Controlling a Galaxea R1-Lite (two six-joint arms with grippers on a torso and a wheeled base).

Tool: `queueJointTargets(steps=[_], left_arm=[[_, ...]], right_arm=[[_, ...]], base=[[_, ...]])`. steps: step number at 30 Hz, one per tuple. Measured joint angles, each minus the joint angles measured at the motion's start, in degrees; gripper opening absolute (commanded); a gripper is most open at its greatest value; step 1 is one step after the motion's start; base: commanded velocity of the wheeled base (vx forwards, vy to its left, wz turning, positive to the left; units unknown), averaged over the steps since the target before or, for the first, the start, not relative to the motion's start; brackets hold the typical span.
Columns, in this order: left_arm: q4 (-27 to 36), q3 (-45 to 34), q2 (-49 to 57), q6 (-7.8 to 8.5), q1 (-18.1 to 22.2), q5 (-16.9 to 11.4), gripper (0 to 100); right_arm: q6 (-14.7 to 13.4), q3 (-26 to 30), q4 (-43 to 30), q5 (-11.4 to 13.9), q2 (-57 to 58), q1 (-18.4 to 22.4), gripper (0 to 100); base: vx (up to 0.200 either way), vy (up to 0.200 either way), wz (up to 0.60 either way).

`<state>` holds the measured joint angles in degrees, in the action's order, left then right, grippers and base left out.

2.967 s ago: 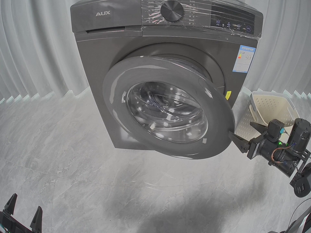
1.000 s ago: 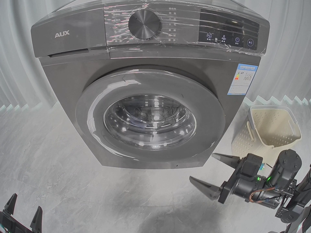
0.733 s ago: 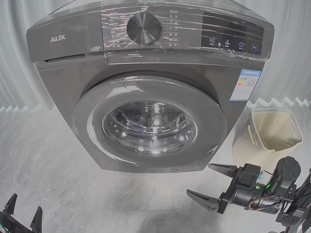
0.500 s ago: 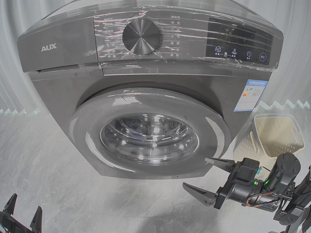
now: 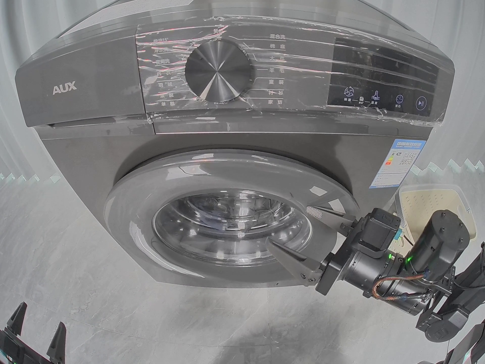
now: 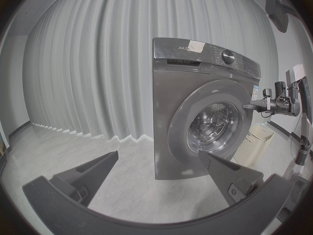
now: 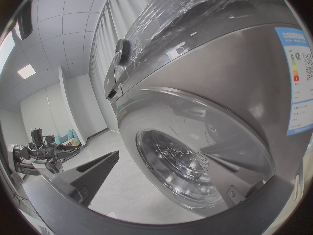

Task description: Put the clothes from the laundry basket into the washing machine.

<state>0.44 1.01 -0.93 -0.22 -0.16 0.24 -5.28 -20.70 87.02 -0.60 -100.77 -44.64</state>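
Note:
The grey washing machine [image 5: 237,127] stands close ahead, its round glass door [image 5: 227,223] lying against the front. My right gripper [image 5: 289,226] is open, just in front of the door's right side, with nothing between its fingers. In the right wrist view the right gripper [image 7: 156,154] frames the door [image 7: 182,167] at very short range. The cream laundry basket [image 5: 434,203] stands on the floor right of the machine, partly hidden behind my right arm; the inside that shows is bare. My left gripper [image 5: 35,324] hangs open low at the left, far from the machine [image 6: 195,115].
Pale curtains [image 5: 30,21] hang behind the machine. Grey tiled floor [image 5: 101,299] lies open to the left and in front. From the left wrist view the basket [image 6: 254,141] sits beyond the machine's far side, under my right gripper [image 6: 247,106].
The head camera has come closer to the machine. The door, ajar three seconds ago, now lies against the front. My right gripper has risen and moved left across the door's right side.

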Motion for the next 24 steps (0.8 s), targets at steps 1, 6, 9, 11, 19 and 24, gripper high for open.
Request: queueJointTargets(steps=[1, 6, 9, 11, 19, 24], left_arm=[[0.0, 0.0, 0.0, 0.00, 0.0, 0.0, 100], [0.0, 0.0, 0.0, 0.00, 0.0, 0.0, 100], [0.0, 0.0, 0.0, -0.02, 0.0, 0.0, 100], [0.0, 0.0, 0.0, 0.00, 0.0, 0.0, 100], [0.0, 0.0, 0.0, -0.02, 0.0, 0.0, 100], [0.0, 0.0, 0.0, 0.00, 0.0, 0.0, 100]], right_arm=[[0.0, -0.3, -0.1, 0.0, 0.0, 0.2, 100], [0.2, -0.7, 0.4, -0.2, 0.1, 1.2, 100], [0.3, -0.7, 0.6, -0.4, 0.2, 1.4, 100], [0.3, -0.3, 0.8, -0.5, 0.2, 1.5, 100], [0.6, 7.4, 2.0, -0.4, 2.3, 0.0, 100], [0.5, 14.0, 1.6, 2.2, 6.6, -1.4, 100]], base=[[0.000, 0.000, 0.00], [0.000, 0.000, 0.00], [0.000, 0.000, 0.00], [0.000, 0.000, 0.00], [0.000, 0.000, 0.00], [0.000, 0.000, 0.00]])
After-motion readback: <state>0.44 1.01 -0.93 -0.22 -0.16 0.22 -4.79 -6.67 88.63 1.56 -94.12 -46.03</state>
